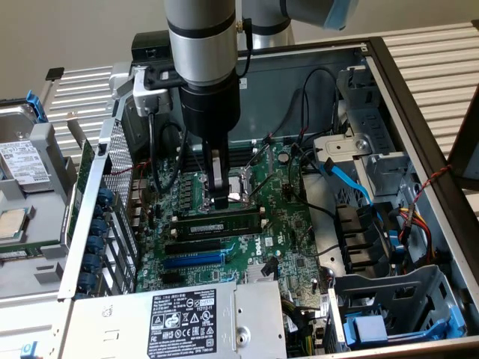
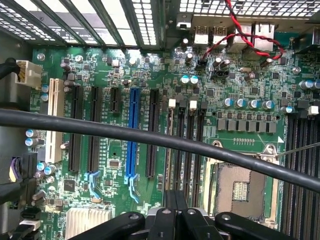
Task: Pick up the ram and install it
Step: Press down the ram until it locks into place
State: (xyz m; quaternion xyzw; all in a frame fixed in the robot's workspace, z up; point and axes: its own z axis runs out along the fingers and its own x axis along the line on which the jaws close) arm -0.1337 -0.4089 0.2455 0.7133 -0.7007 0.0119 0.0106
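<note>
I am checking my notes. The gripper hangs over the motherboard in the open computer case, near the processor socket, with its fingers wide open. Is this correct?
One point is wrong: the fingers are shut, not wide open. The gripper does hang over the motherboard in the open computer case, near the processor socket. The wrist view shows the fingers pressed together with no gap.

The arm (image 1: 200, 37) is a silver-grey cylinder with a darker ring, and one joint has a light blue cap (image 1: 334, 11). The gripper (image 1: 219, 200) has a round black body and slim black fingers. Its black links (image 2: 125, 222) carry round pins, and a black cable (image 2: 150, 137) runs past them.
</note>
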